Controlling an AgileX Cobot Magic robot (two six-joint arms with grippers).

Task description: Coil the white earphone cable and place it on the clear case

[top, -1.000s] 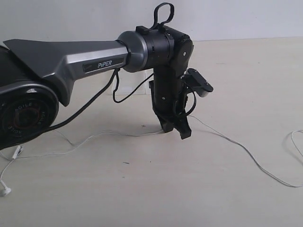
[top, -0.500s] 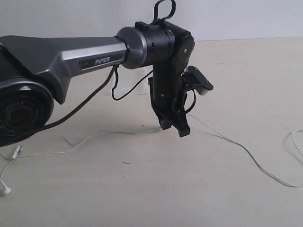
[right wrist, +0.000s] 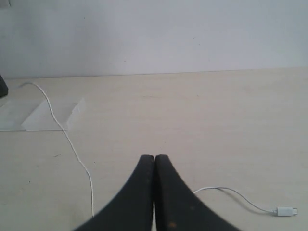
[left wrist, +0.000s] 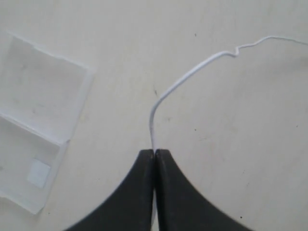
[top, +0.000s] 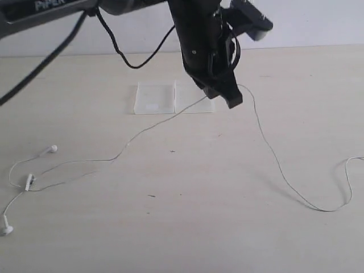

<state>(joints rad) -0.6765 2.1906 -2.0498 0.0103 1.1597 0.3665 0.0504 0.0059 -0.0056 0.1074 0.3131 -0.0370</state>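
My left gripper [top: 223, 95] [left wrist: 154, 152] is shut on the white earphone cable [top: 273, 153] [left wrist: 185, 79] and holds its middle lifted above the table, in front and to the right of the clear case [top: 154, 98] [left wrist: 33, 91]. From the pinch one strand runs down left to the inline remote [top: 28, 182] and two earbuds [top: 52, 149] [top: 7, 230]. The other strand drops right and loops toward the table's right edge. The case lies open, a white label [left wrist: 38, 173] in one half. My right gripper [right wrist: 154, 157] is shut on nothing, above the table; the cable's plug [right wrist: 286, 211] lies near it.
A black arm cable [top: 131, 57] hangs in a loop under the left arm at the back. A pale wall [right wrist: 154, 33] runs behind the table's far edge. The right arm is outside the exterior view.
The left arm has risen almost straight up with the cable pinched, pulling the cable's middle up off the table. The earbud end has barely moved.
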